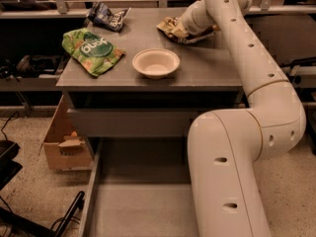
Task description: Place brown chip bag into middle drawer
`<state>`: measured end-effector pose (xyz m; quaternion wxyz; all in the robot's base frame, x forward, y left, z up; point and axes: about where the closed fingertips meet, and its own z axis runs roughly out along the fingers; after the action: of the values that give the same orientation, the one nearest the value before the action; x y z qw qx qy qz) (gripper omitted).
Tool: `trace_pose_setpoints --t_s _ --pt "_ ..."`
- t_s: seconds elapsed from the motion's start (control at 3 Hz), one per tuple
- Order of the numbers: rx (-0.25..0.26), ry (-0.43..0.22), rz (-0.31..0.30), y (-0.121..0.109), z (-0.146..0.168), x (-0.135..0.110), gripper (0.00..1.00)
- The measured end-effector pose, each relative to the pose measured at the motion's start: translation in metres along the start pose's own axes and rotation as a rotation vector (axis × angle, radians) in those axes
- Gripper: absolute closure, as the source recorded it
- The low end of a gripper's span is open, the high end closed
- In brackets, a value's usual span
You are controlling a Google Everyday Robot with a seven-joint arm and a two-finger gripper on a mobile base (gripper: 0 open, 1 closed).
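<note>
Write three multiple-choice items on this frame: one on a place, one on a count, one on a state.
1. Where is the brown chip bag?
A. in the middle drawer
B. at the back right of the countertop
C. under the countertop
2. How many bags lie on the countertop?
A. one
B. three
C. five
3. The middle drawer is
A. pulled open
B. shut
C. full of bags

Answers:
1 B: it lies near the countertop's far right edge, with the gripper at it.
2 B: the green bag, the dark blue bag and the brown one.
3 A: its flat floor shows, drawn out below the countertop.
</note>
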<state>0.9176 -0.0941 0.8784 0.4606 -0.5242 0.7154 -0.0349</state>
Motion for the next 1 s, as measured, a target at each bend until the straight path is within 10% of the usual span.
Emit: trace_pose_setpoints --t_s 1.0 --pt "0.076 -0.031 -0.142 -0.033 -0.073 -0.049 1.0"
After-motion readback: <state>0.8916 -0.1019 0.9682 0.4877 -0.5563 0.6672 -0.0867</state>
